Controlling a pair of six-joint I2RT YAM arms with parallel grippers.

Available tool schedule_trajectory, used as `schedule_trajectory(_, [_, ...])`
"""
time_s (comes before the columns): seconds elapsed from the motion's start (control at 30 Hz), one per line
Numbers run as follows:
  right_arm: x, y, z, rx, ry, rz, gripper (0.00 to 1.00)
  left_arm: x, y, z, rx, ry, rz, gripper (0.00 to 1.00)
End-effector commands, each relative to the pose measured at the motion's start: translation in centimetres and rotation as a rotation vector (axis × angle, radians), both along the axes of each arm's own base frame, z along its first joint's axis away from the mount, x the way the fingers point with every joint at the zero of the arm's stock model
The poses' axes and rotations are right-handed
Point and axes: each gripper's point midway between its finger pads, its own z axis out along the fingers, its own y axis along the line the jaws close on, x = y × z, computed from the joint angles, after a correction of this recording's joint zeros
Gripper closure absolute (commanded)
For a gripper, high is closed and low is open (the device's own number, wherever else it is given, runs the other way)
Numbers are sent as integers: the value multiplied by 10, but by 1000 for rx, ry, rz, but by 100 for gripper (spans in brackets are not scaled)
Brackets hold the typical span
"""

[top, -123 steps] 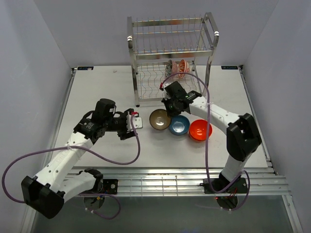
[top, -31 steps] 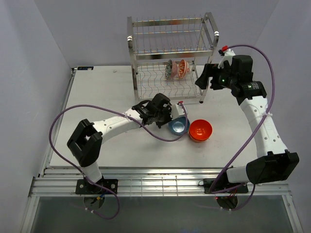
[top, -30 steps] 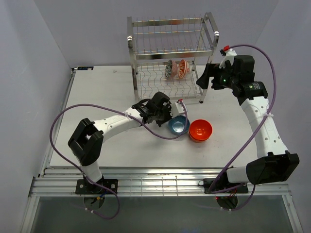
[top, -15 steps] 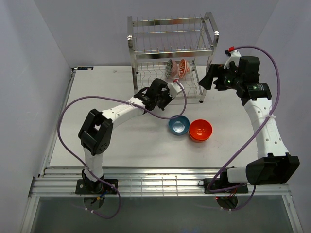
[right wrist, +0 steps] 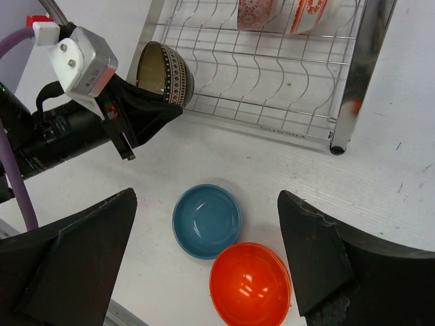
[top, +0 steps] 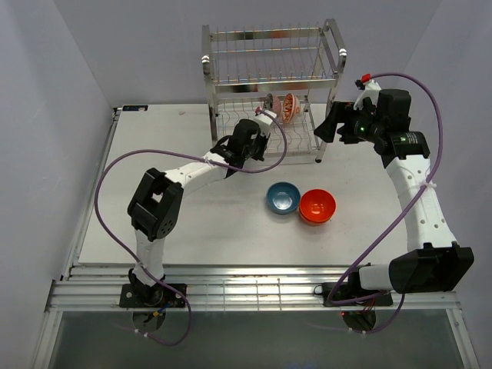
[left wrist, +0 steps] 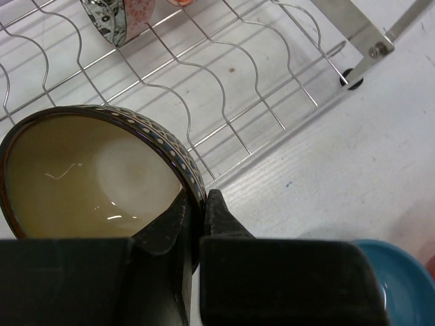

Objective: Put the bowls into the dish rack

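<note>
My left gripper is shut on the rim of the brown bowl, one finger inside and one outside. It holds the bowl tilted at the front edge of the dish rack's lower tier. The right wrist view shows that bowl on its side against the wire shelf. A blue bowl and an orange-red bowl sit side by side on the table. My right gripper hangs open to the right of the rack, high above those two bowls.
Two patterned bowls stand on edge in the back of the rack's lower tier. The upper tier holds nothing. The rack's front right post stands close to my right gripper. The left arm's purple cable loops in front of the rack.
My left arm has taken the brown bowl over from my right gripper and carried it back to the rack's lower tier. The right arm has risen and moved off to the right, and its gripper has opened.
</note>
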Motion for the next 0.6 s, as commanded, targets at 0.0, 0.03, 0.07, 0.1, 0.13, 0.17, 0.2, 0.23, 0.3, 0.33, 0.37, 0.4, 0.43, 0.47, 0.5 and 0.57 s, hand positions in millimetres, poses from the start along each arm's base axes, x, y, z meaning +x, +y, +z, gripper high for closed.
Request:
schedule_trajectory(0.0, [-6, 0, 8, 17, -26, 10, 10, 21, -12, 52, -181, -104, 44, 100])
schedule_trajectory(0.03, [-6, 1, 6, 17, -21, 11, 10, 20, -16, 51, -197, -98, 23, 100])
schedule_trajectory(0.07, [-6, 1, 5, 18, -17, 14, 10, 18, -20, 51, -207, -94, 4, 100])
schedule_trajectory(0.1, [-6, 1, 5, 18, -18, 14, 10, 17, -22, 48, -209, -92, -8, 100])
schedule_trajectory(0.13, [-6, 1, 3, 18, -13, 14, 10, 17, -25, 49, -218, -100, -20, 100])
schedule_trajectory(0.17, [-6, 1, 1, 19, -9, 15, 10, 19, -25, 46, -214, -103, -18, 100])
schedule_trajectory(0.2, [-6, 1, 1, 19, -9, 15, 10, 21, -24, 45, -196, -122, -28, 100])
schedule_trajectory(0.23, [-6, 1, 0, 20, -6, 16, 10, 24, -24, 48, -199, -143, -21, 100])
schedule_trajectory(0.3, [-6, 2, -1, 21, -2, 19, 10, 29, -22, 42, -191, -146, 1, 100])
schedule_trajectory(0.33, [-6, 2, -2, 23, -1, 23, 10, 32, -21, 42, -205, -152, 6, 100])
schedule_trajectory(0.37, [-6, 3, -2, 23, 1, 25, 10, 32, -22, 42, -214, -150, 2, 100])
schedule_trajectory(0.4, [-6, 3, -3, 24, 2, 24, 10, 34, -21, 38, -219, -147, 7, 100])
schedule_trajectory(0.43, [-5, 3, -3, 25, 4, 27, 10, 36, -21, 37, -229, -146, 8, 100])
schedule_trajectory(0.47, [-6, 4, -3, 28, 6, 32, 10, 37, -23, 38, -248, -135, 3, 100])
schedule_trajectory(0.5, [-6, 4, -4, 28, 7, 34, 10, 41, -22, 33, -254, -124, 12, 100])
schedule_trajectory(0.57, [-8, 4, -3, 28, 7, 36, 10, 47, -19, 32, -300, -101, 3, 100])
